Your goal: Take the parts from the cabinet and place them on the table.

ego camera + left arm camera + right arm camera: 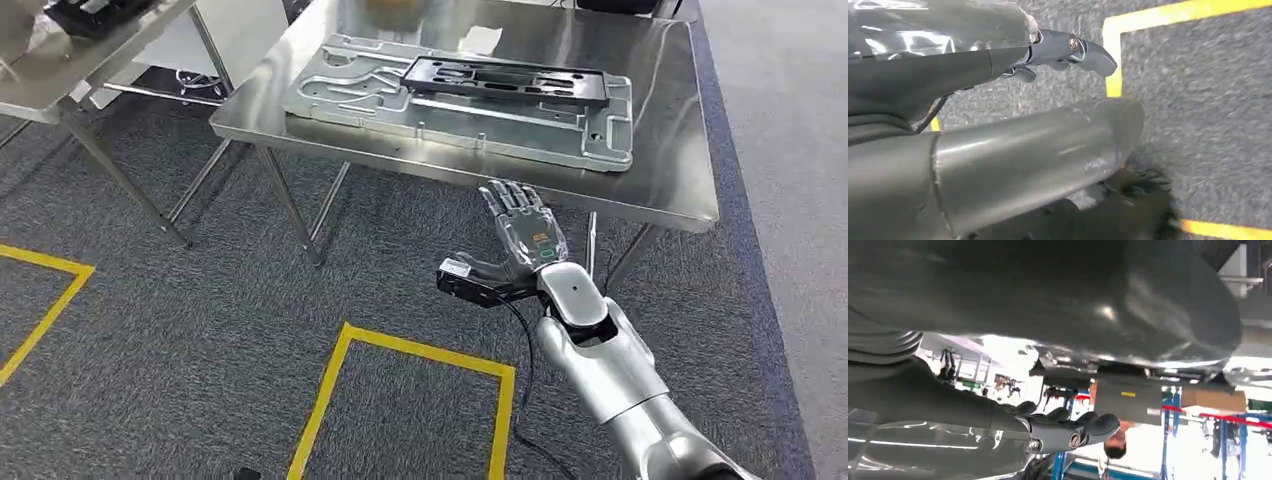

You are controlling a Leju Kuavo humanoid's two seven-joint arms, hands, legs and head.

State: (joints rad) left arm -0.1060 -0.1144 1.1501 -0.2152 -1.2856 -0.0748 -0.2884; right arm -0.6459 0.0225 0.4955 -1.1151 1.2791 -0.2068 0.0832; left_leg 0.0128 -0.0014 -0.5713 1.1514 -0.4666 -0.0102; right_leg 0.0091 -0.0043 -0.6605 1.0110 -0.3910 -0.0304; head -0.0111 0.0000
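right robot hand: (520, 235) empty, fingers stretched out flat and apart, palm side down, raised just short of the tabletop's near edge, below its level; silver arm comes up from lower right
left robot hand: (1058, 50) hangs over the carpet, fingers apart with nothing in them, thick grey thumb alongside
tabletop: (660, 110) stainless steel, on thin metal legs, standing on grey carpet
silver part: (480, 120) large flat cast metal plate with ribs and cut-outs, lying flat on the tabletop, long side roughly along the near edge
black part: (505, 80) long flat black plastic frame, lying on top of the silver part, toward its far side
containers: both parts lie loose on the tabletop, not in a tray or bin
second tabletop: (60, 60) upper left, well apart from the first; carries a dark item at its far end, too cropped to identify
floor: (200, 330) grey carpet with yellow tape outlines; one yellow rectangle sits in front of the robot, another at far left
right wrist view: the right robot hand's own thick dark thumb across the top, close to the camera; a person (1115, 442) partly visible in the background
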